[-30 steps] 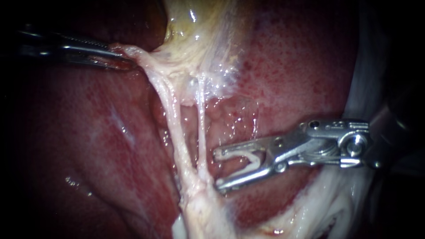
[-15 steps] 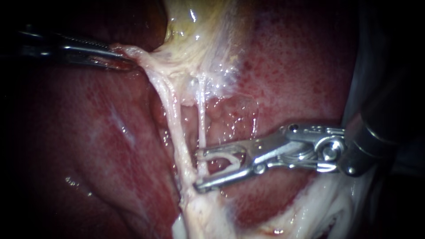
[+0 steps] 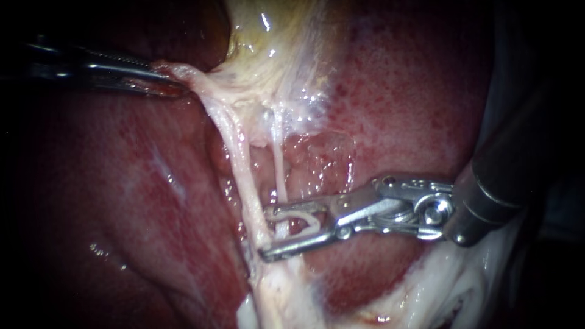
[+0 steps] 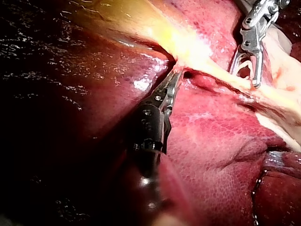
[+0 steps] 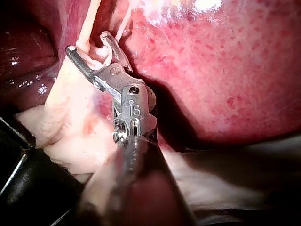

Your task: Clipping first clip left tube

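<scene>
Positioning for the first clip: claw of the left instrument (image 3: 166, 78) pinching gallbladder tissue (image 3: 186, 73) taut, claw of the right instrument (image 3: 266, 233) wide apart yet holding a white clip (image 3: 298, 212), in front of the thin tube (image 3: 275, 164), tips beside the left tube (image 3: 244, 183); next, probably, advancing across that tube before squeezing.

My left instrument (image 3: 172, 83): thin dark steel, ridged jaws.
My right instrument (image 3: 266, 234): bright silver jaws, pivot screws, dark grey shaft.
</scene>
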`<state>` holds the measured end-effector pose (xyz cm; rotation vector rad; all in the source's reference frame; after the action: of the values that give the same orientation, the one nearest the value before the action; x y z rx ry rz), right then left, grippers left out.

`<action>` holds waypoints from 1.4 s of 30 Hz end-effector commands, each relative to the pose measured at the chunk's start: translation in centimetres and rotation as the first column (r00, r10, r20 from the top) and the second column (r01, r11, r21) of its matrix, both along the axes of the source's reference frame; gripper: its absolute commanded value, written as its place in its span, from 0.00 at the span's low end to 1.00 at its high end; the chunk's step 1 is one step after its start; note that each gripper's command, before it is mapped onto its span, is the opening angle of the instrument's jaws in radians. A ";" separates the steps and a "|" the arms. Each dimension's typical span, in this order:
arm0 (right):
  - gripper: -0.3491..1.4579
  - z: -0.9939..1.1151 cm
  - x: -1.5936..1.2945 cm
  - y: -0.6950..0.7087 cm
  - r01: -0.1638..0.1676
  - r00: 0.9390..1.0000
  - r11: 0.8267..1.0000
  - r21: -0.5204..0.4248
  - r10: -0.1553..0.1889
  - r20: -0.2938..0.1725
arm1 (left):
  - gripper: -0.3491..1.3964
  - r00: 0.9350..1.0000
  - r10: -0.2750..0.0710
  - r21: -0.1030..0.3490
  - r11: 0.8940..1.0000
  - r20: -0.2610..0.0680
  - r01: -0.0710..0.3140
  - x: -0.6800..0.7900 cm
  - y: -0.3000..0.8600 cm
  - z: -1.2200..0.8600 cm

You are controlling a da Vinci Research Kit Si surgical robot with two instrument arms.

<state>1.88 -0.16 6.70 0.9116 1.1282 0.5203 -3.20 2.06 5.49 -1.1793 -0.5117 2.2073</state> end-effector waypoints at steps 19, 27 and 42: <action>0.47 -0.12 0.42 -0.11 0.006 0.997 0.999 0.038 -0.003 -0.074 | 0.00 1.000 0.000 0.000 1.000 0.000 0.000 -0.01 0.00 0.00; 0.47 -0.24 0.52 -0.19 0.021 0.994 0.999 0.050 -0.015 -0.105 | 0.00 1.000 0.000 0.000 1.000 0.000 0.000 -0.01 0.00 0.00; 0.43 -0.57 0.57 -0.25 0.044 0.992 0.997 0.058 -0.037 -0.120 | 0.00 1.000 0.000 0.000 1.000 0.000 0.000 -0.01 0.00 0.00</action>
<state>2.45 -0.39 6.12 1.0293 1.2048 0.4723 -3.21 2.06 5.49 -1.1791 -0.5116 2.2073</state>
